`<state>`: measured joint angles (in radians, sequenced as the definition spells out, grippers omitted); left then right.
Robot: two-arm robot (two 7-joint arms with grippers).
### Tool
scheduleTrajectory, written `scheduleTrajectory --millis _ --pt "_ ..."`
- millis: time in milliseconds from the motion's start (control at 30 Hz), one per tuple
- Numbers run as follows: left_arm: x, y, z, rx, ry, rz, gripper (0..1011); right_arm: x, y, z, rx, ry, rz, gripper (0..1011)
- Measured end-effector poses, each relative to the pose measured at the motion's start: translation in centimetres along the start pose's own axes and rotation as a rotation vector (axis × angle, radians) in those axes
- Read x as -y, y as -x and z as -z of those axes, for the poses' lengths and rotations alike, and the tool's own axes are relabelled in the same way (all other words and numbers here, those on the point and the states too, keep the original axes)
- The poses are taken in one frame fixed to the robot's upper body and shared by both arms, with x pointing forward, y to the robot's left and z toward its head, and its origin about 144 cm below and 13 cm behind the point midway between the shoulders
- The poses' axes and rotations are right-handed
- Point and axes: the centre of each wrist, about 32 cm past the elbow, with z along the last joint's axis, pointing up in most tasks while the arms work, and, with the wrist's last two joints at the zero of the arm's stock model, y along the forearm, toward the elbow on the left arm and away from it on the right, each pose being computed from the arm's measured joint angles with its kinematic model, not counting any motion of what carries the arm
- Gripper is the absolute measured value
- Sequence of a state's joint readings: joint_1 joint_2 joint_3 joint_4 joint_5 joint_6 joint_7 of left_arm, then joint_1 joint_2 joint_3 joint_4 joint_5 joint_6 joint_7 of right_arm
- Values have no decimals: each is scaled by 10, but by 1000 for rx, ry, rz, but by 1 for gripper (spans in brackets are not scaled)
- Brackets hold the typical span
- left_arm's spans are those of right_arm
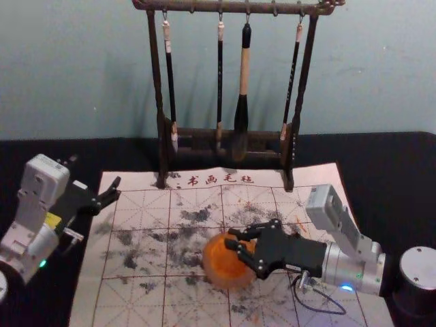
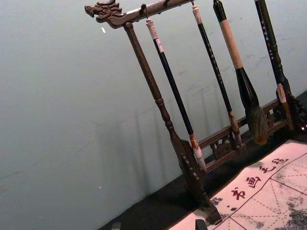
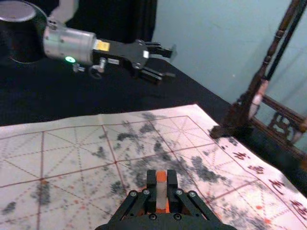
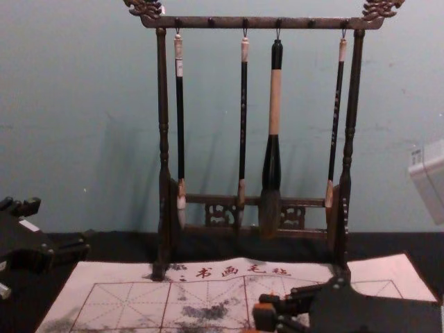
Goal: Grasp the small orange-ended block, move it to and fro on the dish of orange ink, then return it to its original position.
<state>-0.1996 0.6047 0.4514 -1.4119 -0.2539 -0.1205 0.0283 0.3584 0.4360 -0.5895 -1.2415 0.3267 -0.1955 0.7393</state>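
The right gripper [image 1: 232,238] is closed on the small block [image 3: 161,194], its two black, jointed fingers pressing the flat sides from left and right. The block is slim and straight-edged, pale and smooth in the middle, with an orange upper end and more orange low between the fingers. Under the claw's fingers in the head view lies the dish [image 1: 210,274], round and shallow-looking, holding orange ink [image 1: 226,259]; whether the block touches the ink I cannot tell. Well apart from that claw, on the robot's left, the left gripper [image 1: 116,189] hangs idle with its fingers spread and nothing between them.

Below the right claw spreads the pale mat [image 1: 139,255], cloth-like, ruled with dark red squares and dashed diagonals, blotched with sooty smudges and a few orange specks. Around it is black cloth [image 1: 392,160]. Beyond the claw stands the rack [image 4: 260,23], dark wood with turned posts and carved openwork. From it hang three slender brushes [image 4: 180,125] with dark handles and one thick brush [image 4: 275,100], its pale shaft flaring into a glossy black collar above soft, dark bristles
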Motion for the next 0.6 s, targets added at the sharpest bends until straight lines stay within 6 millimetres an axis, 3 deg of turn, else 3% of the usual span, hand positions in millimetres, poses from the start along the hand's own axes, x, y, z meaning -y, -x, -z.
scheduleTrajectory --millis 600 --pt "0 0 0 0 0 0 1001 -19 5 -5 7 -18 -60 81"
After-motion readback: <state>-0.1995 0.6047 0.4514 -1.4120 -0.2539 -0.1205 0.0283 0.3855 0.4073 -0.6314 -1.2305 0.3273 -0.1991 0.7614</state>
